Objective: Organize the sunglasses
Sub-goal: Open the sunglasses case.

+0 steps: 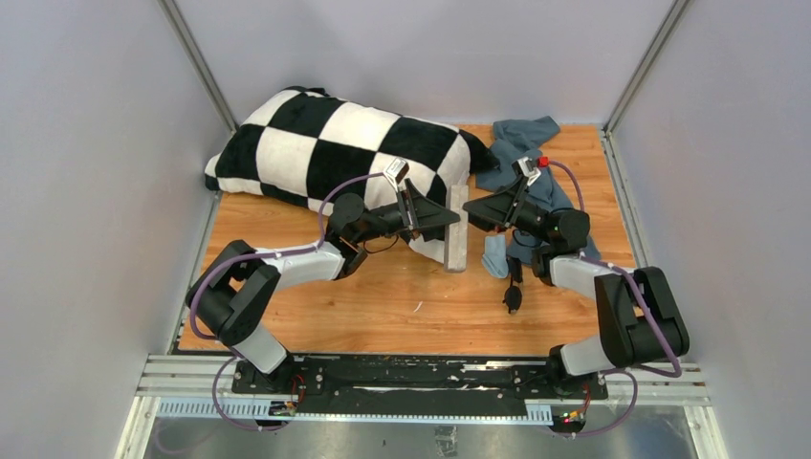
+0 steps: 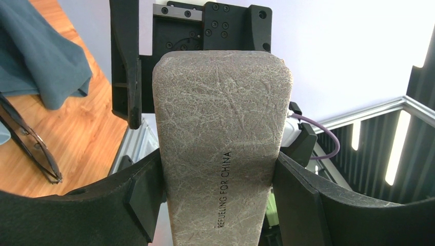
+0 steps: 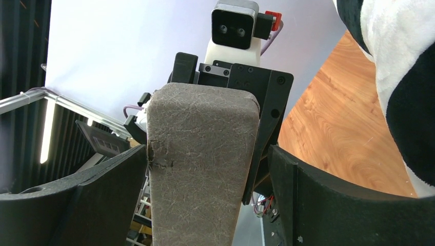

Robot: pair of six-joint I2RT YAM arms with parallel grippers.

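The black sunglasses (image 1: 514,295) lie on the wooden table in front of the right arm, and show at the left edge of the left wrist view (image 2: 31,146). My left gripper (image 1: 442,222) (image 2: 218,205) is shut on the grey oblong case (image 1: 456,231) (image 2: 223,138), held off the table on its edge. My right gripper (image 1: 475,212) (image 3: 205,205) faces it from the other side, jaws open around the case (image 3: 200,169). Its left finger touches the case and its right finger stands apart.
A black-and-white checkered pillow (image 1: 335,143) (image 3: 400,77) fills the back left. A dark blue-grey cloth (image 1: 521,143) (image 2: 41,56) lies at the back right. A small light-blue cloth (image 1: 494,256) lies next to the sunglasses. Grey walls enclose the table.
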